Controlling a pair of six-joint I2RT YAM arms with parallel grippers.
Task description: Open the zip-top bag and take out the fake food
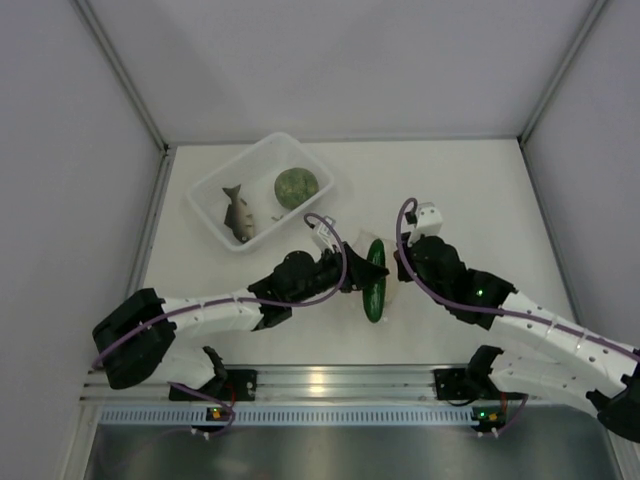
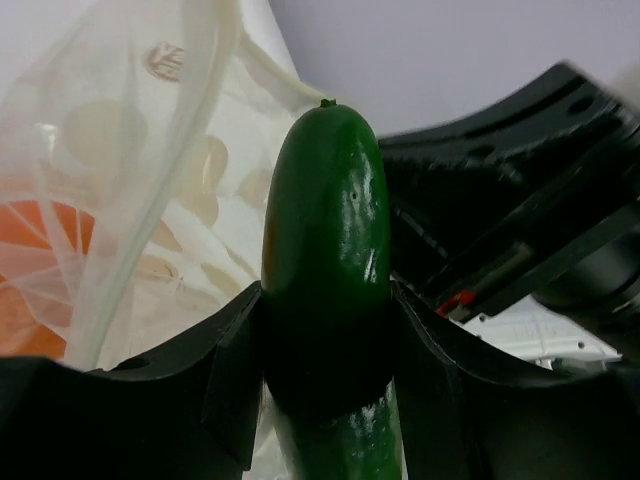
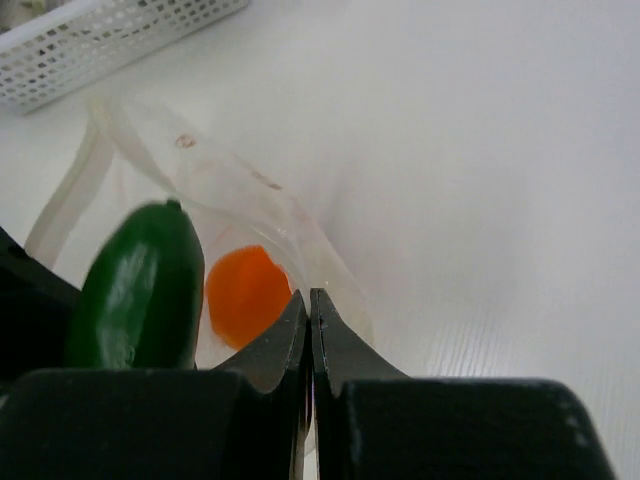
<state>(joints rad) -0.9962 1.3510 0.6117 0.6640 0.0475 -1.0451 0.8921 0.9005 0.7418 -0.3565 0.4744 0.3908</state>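
White desk [image 1: 480,190] was enclosed by pale grey walls [image 1: 350,60], cucumber [image 2: 325,230] pinched in left tool [image 2: 327,300], right tool [image 3: 310,310] pressed together at zip-top bag [image 3: 260,190] rim

Your left arm [image 1: 212,313] and right arm [image 1: 555,335] are white with black joints. Purple cables [image 1: 345,262] loop along both.

Bright, even light, soft shadows; wrist views blur close up (glare streaks the cucumber [image 2: 330,230]).

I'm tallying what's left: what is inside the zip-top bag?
An orange ball shows through the zip-top bag. The cucumber, clamped in the left gripper, covers part of the bag, so anything behind it cannot be seen.
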